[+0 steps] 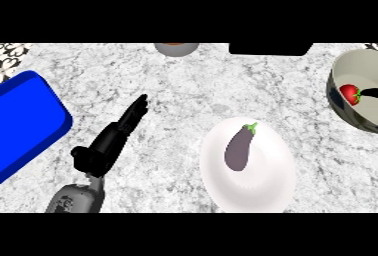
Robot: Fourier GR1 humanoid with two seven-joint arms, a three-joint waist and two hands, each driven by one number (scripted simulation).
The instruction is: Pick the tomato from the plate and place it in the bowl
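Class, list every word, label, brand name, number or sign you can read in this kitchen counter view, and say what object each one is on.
None: no readable text shows anywhere.
The plate, eggplant, bowl, tomato and blue tray carry no lettering.
The black-and-white pattern at the upper left corner is ornament, not writing.
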